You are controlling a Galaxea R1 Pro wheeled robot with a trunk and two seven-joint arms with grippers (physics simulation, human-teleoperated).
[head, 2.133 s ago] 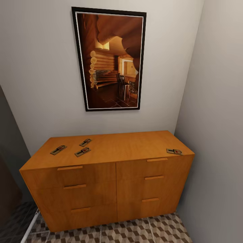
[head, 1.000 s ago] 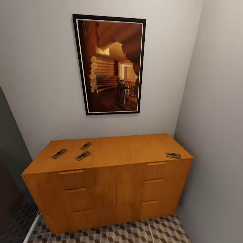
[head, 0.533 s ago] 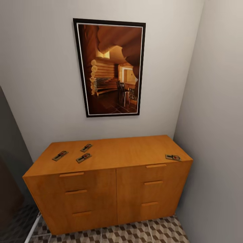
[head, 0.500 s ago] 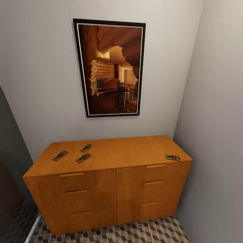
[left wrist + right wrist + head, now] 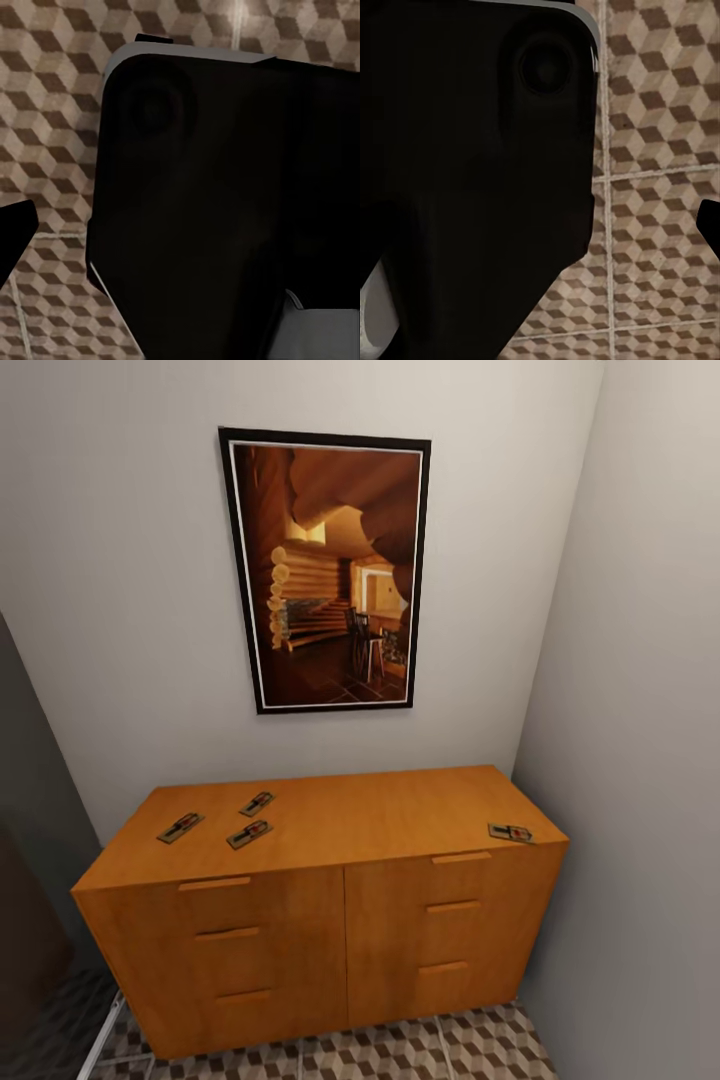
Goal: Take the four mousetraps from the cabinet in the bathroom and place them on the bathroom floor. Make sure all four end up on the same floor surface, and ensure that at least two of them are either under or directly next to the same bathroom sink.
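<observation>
The mousetraps [image 5: 181, 827] on the cabinet [image 5: 320, 920] are too small to show whether they are set. The floor tiles [image 5: 420, 1050] are cut off by the picture's near edge, and a dark shape [image 5: 30, 940] at the left leaves the cabinet's near left corner in view. In both wrist views a black body [image 5: 210, 202] covers most of the tiles [image 5: 660, 187]; the fingers are cut off, so their spread cannot be told.

Head faces cabinet [image 5: 330, 880] — wrists overlook floor [image 5: 52, 112].
</observation>
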